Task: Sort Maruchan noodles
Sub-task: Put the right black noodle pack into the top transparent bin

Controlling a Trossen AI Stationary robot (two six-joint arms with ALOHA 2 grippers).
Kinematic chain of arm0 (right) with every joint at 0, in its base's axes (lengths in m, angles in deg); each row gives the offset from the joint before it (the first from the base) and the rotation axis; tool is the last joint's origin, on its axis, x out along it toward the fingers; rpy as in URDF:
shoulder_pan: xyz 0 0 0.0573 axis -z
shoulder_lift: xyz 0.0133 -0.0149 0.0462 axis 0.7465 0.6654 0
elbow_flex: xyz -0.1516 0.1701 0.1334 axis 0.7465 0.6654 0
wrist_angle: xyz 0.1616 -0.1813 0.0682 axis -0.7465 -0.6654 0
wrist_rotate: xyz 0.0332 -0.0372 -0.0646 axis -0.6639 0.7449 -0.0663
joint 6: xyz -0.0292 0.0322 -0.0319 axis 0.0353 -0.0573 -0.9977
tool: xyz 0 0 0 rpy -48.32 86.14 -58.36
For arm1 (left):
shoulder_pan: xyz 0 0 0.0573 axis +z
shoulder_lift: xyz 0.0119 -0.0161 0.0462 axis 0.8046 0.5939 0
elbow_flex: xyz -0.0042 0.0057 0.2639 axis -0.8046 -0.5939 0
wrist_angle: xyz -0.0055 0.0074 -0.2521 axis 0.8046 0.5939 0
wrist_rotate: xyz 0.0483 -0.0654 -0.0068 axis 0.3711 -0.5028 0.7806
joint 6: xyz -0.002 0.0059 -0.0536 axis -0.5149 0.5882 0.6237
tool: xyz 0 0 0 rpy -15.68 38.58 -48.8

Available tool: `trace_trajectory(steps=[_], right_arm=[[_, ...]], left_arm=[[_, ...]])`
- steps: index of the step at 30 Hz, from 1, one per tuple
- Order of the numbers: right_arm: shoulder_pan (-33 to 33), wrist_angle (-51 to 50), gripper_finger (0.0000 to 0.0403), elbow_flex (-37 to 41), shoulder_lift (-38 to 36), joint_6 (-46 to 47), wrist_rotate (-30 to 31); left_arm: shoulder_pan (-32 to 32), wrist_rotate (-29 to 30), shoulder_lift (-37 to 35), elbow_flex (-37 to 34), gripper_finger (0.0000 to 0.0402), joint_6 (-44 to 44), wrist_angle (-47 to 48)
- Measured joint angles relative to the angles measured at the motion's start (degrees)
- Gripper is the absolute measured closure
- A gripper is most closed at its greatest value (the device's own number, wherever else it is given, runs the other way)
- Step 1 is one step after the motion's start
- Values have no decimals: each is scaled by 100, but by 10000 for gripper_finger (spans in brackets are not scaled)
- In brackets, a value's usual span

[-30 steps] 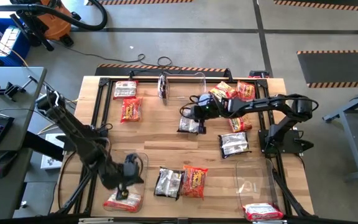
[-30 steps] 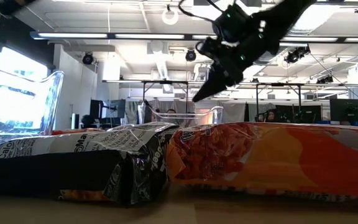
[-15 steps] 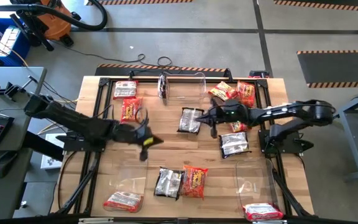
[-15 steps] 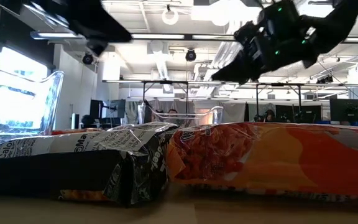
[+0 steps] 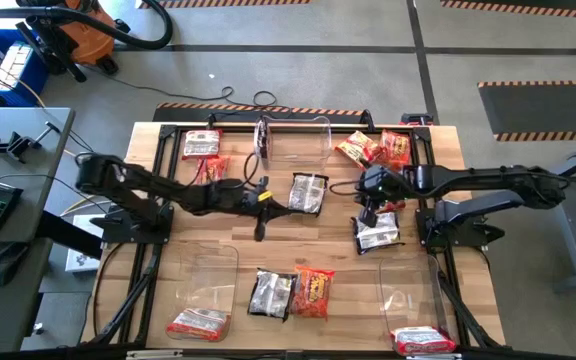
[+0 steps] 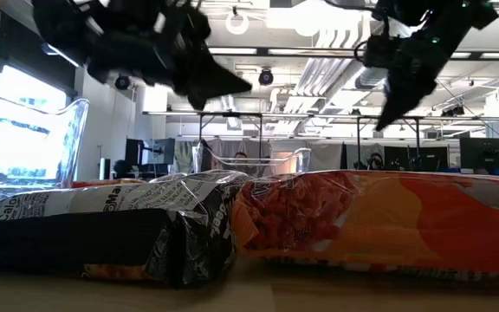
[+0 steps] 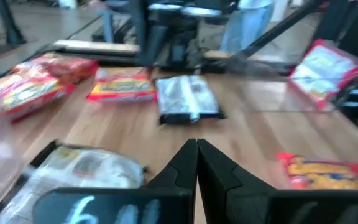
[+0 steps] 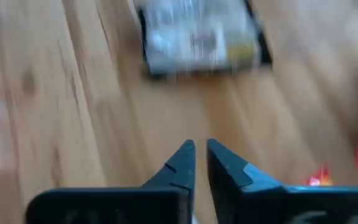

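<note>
**Two empty grippers above a table of scattered ramen packets**

Wooden table top (image 5: 238, 235), seen from above, bordered by a black metal frame. Left gripper (image 5: 264, 205), near the centre, has its fingers pressed together and holds nothing; its arm reaches in from 9 o'clock. Just beside its tip, toward 2 o'clock, lies a dark black-silver crinkly plastic ramen packet (image 5: 308, 193). Right gripper (image 5: 366, 210), at about 3 o'clock from centre, shows a narrow slit between its fingers and holds nothing; it hovers well above a second black-silver packet (image 5: 376, 233). Orange-red packets (image 5: 376, 148) lie at 1 o'clock. At 6 o'clock a black-silver packet (image 5: 271, 294) touches an orange-red packet (image 5: 313, 291). A clear plastic bin (image 5: 296, 139) stands at 12 o'clock.
</note>
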State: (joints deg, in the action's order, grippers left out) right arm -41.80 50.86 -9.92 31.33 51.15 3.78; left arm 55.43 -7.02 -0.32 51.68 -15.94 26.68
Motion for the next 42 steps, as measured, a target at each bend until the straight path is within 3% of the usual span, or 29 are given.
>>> trace_trajectory(steps=[4, 10, 16, 22, 31, 36, 42], right_arm=[[-239, -675, 303, -213, 391, 423, -148], [-123, -673, 201, -232, 1246, 514, -475], [196, -315, 164, -232, 2143, 516, -941], [400, -108, 204, -235, 2836, 509, -1136], [465, -210, 388, -329, 2953, 317, -1107], [422, 32, 391, -631, 2970, 82, -1798], [412, -151, 402, -1198, 2974, -145, -2204]], left_arm=[[243, 4, 335, 6, 401, -1, -309], [402, 9, 410, 6, 400, -132, -331], [414, 7, 410, 6, 399, -390, -283], [414, 2, 410, 6, 398, -459, -272], [412, 2, 410, 8, 399, -490, -218], [425, 2, 410, 8, 401, -492, -175], [427, 2, 410, 8, 401, -549, -172]])
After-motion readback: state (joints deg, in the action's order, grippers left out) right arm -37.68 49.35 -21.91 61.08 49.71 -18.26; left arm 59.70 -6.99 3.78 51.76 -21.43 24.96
